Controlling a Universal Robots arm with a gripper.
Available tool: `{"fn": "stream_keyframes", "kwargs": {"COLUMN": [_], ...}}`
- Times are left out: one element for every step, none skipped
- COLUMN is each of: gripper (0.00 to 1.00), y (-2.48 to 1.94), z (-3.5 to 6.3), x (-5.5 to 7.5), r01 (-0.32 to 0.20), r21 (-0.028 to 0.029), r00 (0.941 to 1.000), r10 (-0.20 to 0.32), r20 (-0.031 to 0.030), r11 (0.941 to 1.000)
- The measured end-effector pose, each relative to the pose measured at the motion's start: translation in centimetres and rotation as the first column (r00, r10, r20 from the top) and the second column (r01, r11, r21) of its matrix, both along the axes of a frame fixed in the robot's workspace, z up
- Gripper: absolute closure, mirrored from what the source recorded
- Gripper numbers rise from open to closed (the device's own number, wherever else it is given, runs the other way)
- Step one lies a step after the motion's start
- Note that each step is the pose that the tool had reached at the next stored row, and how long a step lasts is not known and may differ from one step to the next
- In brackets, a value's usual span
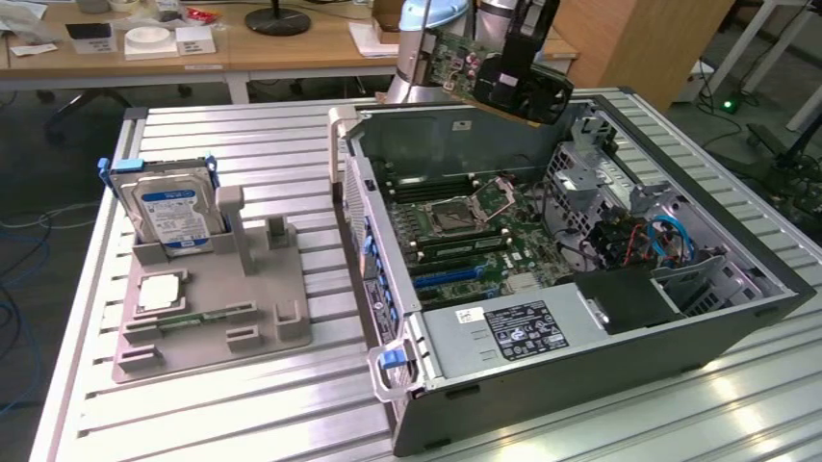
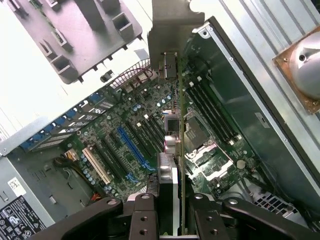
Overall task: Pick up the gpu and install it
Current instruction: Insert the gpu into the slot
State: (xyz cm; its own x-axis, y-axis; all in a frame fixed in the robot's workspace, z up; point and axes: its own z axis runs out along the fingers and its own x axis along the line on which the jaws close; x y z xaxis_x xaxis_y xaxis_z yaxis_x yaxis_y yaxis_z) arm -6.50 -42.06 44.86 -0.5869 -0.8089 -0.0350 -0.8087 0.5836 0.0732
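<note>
**Gpu held in the air over the open computer**

From my remote seat I see the pincer (image 1: pixel 511 72) clamped on the gpu (image 1: pixel 456 63), holding it clear of everything, above the far edge of the computer case (image 1: pixel 719 318). The card hangs tilted in the exterior view, its green board toward the exterior view's left and its black cover toward the right.

Through the wrist view the gpu (image 2: pixel 169 172) runs edge-on between the two black fingers (image 2: pixel 145 217), and the pincer (image 2: pixel 172 220) grips it on both faces. Its silver end bracket (image 2: pixel 172 30) points away from the camera. Below it I see the motherboard (image 2: pixel 125 135) with its row of slots, among them a blue slot (image 2: pixel 132 147); the card touches none of them.

The case lies on its side on the slatted metal counter (image 1: pixel 257 414), open at the top, with the power supply (image 1: pixel 514 327) at its near end. Well apart, on the exterior view's left, a grey holder (image 1: pixel 231 318) sits on the counter with a hard drive (image 1: pixel 173 212) standing upright in it
</note>
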Motion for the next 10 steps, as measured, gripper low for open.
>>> {"fn": "stream_keyframes", "kwargs": {"gripper": [0.72, 0.72, 0.72, 0.72, 0.72, 0.72, 0.72, 0.72, 0.72, 0.72], "y": [0.0, 0.0, 0.0, 0.0, 0.0, 0.0, 0.0, 0.0, 0.0, 0.0], "z": [0.0, 0.0, 0.0, 0.0, 0.0, 0.0, 0.0, 0.0, 0.0, 0.0], "x": [0.0, 0.0, 0.0, 0.0, 0.0, 0.0, 0.0, 0.0, 0.0, 0.0], "r01": [-0.008, -0.017, -0.026, -0.034, -0.043, -0.052, -0.061, -0.069, -0.077, -0.085], "r21": [0.0001, 0.0002, 0.0003, 0.0004, 0.0004, 0.0005, 0.0007, 0.0008, 0.0011, 0.0013], "r00": [1.0, 0.9999, 0.9997, 0.9994, 0.9991, 0.9986, 0.9982, 0.9976, 0.997, 0.9964], "r10": [0.008, 0.017, 0.026, 0.034, 0.043, 0.052, 0.061, 0.069, 0.077, 0.085], "r20": [0.0, 0.0, 0.0, 0.0, 0.0, 0.0, 0.0001, 0.0, 0.0, 0.0], "r11": [1.0, 0.9999, 0.9997, 0.9994, 0.9991, 0.9986, 0.9982, 0.9976, 0.997, 0.9964]}}
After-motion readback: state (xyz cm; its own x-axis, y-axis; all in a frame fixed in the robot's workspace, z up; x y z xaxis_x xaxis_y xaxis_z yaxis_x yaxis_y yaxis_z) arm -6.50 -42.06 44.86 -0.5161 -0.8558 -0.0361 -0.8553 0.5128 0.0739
